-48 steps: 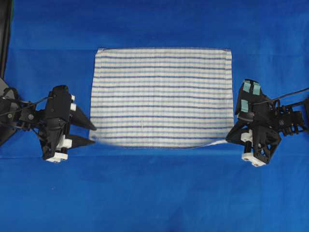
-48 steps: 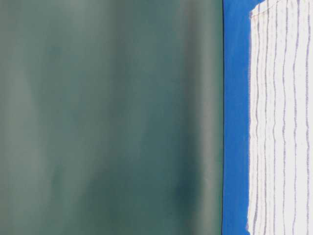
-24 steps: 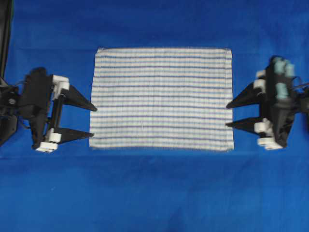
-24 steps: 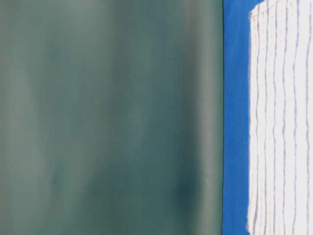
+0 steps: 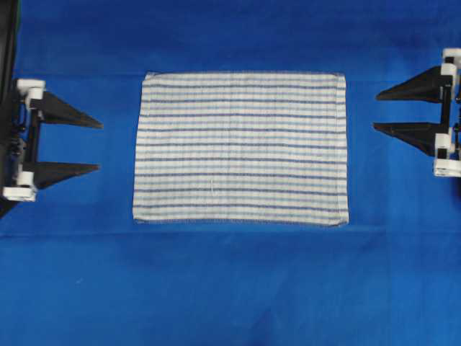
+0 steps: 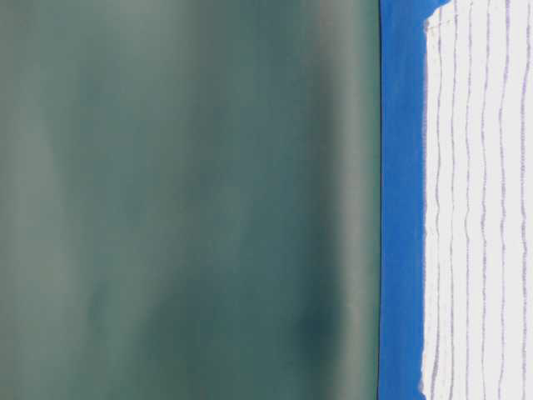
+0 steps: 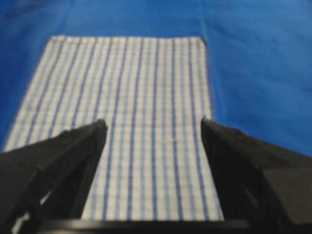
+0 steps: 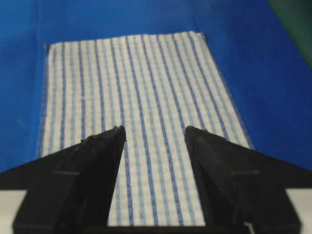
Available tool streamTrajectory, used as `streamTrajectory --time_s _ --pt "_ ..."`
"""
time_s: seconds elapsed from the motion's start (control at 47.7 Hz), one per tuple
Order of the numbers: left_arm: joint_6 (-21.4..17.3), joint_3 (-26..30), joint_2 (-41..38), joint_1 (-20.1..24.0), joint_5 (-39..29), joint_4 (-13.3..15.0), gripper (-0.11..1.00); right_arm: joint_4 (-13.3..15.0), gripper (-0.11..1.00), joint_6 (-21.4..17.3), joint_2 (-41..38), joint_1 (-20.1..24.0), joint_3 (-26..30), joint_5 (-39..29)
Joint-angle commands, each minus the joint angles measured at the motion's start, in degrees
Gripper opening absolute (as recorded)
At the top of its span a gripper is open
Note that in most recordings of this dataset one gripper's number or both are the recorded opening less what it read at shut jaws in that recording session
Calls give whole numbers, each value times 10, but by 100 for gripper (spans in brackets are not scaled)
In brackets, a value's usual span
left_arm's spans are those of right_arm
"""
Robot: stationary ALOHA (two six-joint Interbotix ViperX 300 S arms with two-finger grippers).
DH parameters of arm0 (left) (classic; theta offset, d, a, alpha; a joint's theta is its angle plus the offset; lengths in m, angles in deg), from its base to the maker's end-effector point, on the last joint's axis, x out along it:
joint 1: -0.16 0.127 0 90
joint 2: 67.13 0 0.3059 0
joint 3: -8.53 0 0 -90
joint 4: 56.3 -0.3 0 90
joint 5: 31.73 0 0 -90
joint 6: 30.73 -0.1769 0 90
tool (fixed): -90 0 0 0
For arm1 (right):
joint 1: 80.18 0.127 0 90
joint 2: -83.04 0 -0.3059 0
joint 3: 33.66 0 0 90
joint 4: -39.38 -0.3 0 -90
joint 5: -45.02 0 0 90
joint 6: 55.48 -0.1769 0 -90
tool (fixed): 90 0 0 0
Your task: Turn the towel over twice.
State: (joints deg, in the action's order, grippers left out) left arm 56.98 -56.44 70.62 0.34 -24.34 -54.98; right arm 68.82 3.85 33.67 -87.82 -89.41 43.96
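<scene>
Blue cloth table cover [image 5: 230,288] spans the whole work surface, smooth apart from faint creases. Behind the table, the table-level view shows a dull green backdrop [image 6: 183,200].

At the left edge of the overhead view, the left gripper [image 5: 99,146] points toward the middle of the table. Its two black tapered fingers [image 5: 65,112] stand wide apart with nothing between them. White blocks sit at the finger roots. The gripper is well apart from the cloth edge nearest to it.

At the centre, the towel [image 5: 240,148] lies flat and fully spread on the cover. It is rectangular, white, with dark and light blue stripes running across the overhead view. All four hemmed edges lie on the surface, with no visible fold or lifted corner. A small pale mark shows near its lower middle. In the left wrist view, the towel [image 7: 131,122] stretches away ahead of the spread fingers.

At the right edge, the right gripper [image 5: 375,111] faces the towel from the opposite side, its jaws likewise wide and empty, clear of the hem.
</scene>
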Motion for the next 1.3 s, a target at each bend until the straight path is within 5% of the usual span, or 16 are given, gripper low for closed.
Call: streamTrajectory --time_s 0.0,0.608,0.943,1.278 --pt "-1 -8 20 4 3 0 73 0 62 -1 5 -9 -12 33" --pt "7 -5 21 15 11 1 74 -17 62 -11 -22 -26 -11 43" --pt "6 33 -114 123 18 1 73 -22 62 -11 -127 -115 28 29" --pt "0 56 -279 219 100 1 73 -22 62 -10 -286 -191 81 18"
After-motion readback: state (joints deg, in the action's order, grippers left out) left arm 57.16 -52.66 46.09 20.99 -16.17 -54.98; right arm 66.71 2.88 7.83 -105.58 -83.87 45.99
